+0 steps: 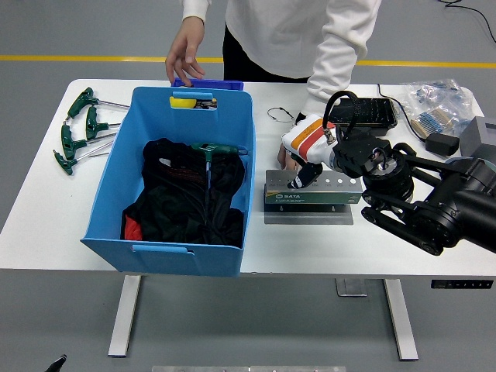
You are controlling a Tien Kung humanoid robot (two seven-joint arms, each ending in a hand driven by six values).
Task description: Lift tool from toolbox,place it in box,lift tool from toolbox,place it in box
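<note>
A grey-green tool rack point(325, 195) stands on the white table, right of the big blue box point(108, 194). My right hand point(304, 180), white with orange stripes, is down on the rack's left end; its grip is hidden from this angle. One green T-handle tool point(219, 149) lies inside the box on a black cloth point(182, 198). A person's hand point(287, 159) rests just behind my right hand at the rack. The left arm is out of sight.
Several green T-handle tools point(77, 132) lie at the table's far left. The person's other hand point(184, 56) reaches over a small blue bin point(209, 82) behind the box. A black tray point(364, 112), plastic bags point(438, 105) and a grey device point(477, 136) fill the back right.
</note>
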